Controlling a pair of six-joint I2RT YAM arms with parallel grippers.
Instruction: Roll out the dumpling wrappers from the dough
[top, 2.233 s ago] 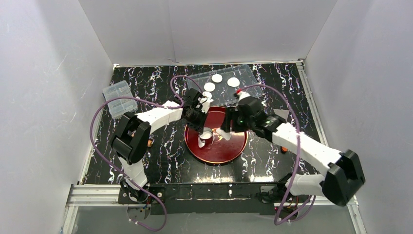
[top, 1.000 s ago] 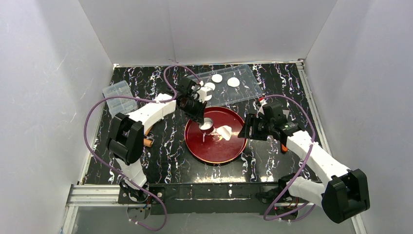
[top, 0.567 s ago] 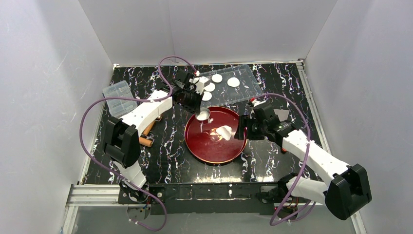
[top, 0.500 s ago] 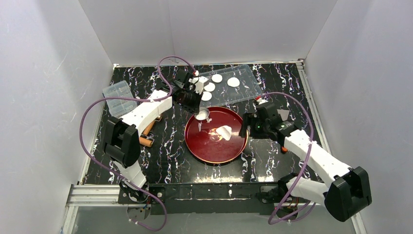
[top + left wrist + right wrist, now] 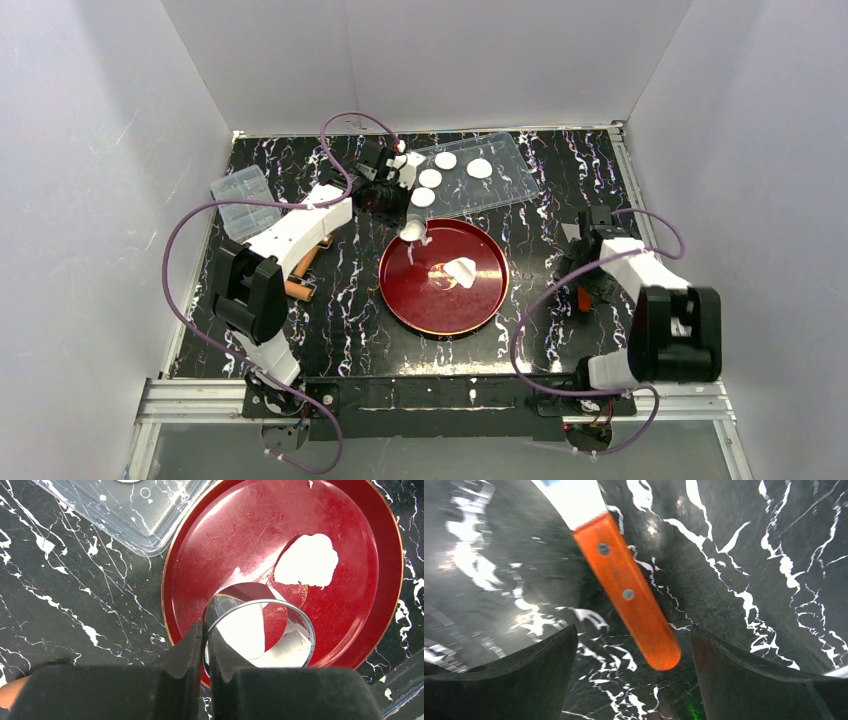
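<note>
- Broadly, the black marbled worktop [image 5: 340,330] is carrying everything, and the step in hand is looking like a transfer: a cut round is going from plate to tray.
- Sitting mid-worktop, the red plate [image 5: 440,318] is serving as the cutting surface. The load is hanging over its far-left rim, so a low, steady path would be the safest one.
- Just beyond the plate, the clear tray [image 5: 510,165] is waiting. The round should be going down flat beside the others, not overlapping them, with the ring held level until it is resting there.
- Off to the right, the scraper [image 5: 634,605] with the orange handle is lying on the worktop. The right jaws are standing wide apart above it and gripping nothing. The handle is showing between them, though the wrist view is blurring.
- At the plate's rim, the ring cutter [image 5: 260,630] is being pinched by the left jaws, which are pressing together on its wall. White dough is filling only part of the ring, so a jolt could be shaking it loose.
- Near the plate's centre, the leftover dough [image 5: 460,270] is lying as a ragged white scrap.
- Toward the tray's left end, at least four dumpling wrappers [image 5: 430,178] are lying close together.
</note>
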